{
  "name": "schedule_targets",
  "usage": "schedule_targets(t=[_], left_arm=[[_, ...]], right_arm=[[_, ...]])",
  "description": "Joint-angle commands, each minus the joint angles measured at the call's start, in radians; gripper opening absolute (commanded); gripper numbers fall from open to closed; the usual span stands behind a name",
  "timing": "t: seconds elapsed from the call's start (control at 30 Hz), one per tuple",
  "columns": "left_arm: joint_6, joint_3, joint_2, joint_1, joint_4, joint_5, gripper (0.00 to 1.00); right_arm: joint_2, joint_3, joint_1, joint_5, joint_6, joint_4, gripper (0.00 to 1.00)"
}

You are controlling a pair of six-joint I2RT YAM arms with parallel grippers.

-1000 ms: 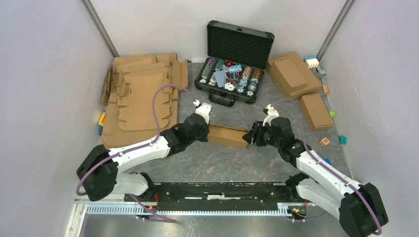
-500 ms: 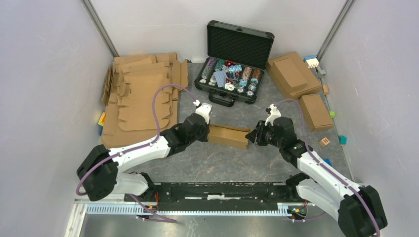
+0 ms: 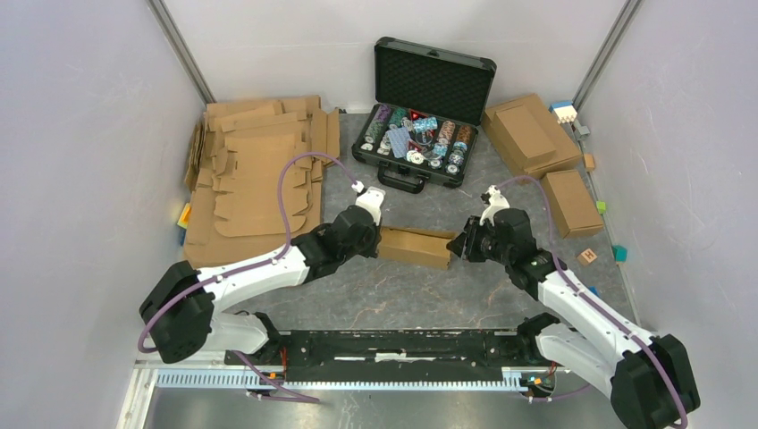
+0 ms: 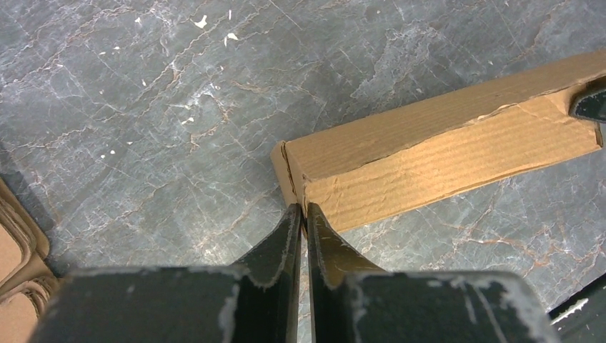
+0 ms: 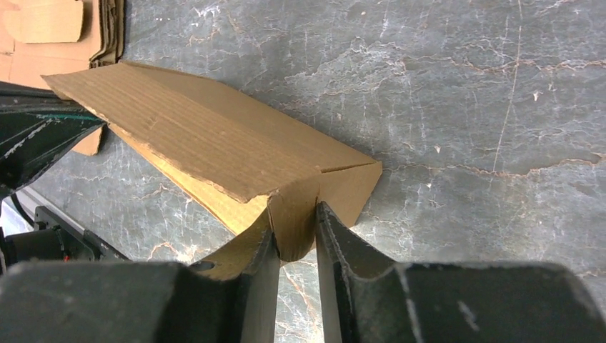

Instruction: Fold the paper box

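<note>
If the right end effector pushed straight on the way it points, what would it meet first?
The paper box: the right end effector pinches its end flap. Beyond it, probably the left end effector.

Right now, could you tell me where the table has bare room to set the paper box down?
Bare tabletop lies between the paper box and the base rail, and a narrower strip between it and the black case. Crowded: cardboard blanks left, folded boxes, blocks right.

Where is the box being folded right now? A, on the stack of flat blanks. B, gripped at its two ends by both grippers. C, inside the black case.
B: the left gripper pinches one end of the paper box and the right gripper clamps a flap at the other.
</note>
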Motion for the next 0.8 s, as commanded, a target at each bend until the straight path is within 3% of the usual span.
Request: schedule_targets(t=[0.0,0.1,0.23,0.4,0.57,0.67,0.77], left_arm=[[0.006,0.041,0.0,-0.016,-0.034,0.014,0.13],[0.007,0.046,0.0,-0.021,-0.041,0.002,0.13],[0.008,0.052,0.005,-0.021,-0.047,-0.006,0.13],[0.01,0.054,0.007,-0.021,-0.05,-0.011,0.14],[0.014,0.058,0.015,-0.021,-0.055,-0.015,0.13],[0.014,0.064,0.028,-0.022,-0.06,-0.018,0.13],[0.016,0.073,0.039,-0.026,-0.067,-0.026,0.13]], right_arm=[[0.015,0.061,-0.003,0.028,-0.03,-0.061,0.33],[0.022,0.081,-0.002,0.016,-0.051,-0.074,0.44],[0.016,0.117,-0.001,0.03,-0.068,-0.107,0.45],[-0.005,0.126,-0.002,0.035,-0.075,-0.106,0.3],[-0.003,0.128,-0.001,0.018,-0.079,-0.115,0.3],[-0.002,0.126,-0.002,0.018,-0.075,-0.12,0.23],[0.0,0.138,-0.001,0.02,-0.068,-0.137,0.21]])
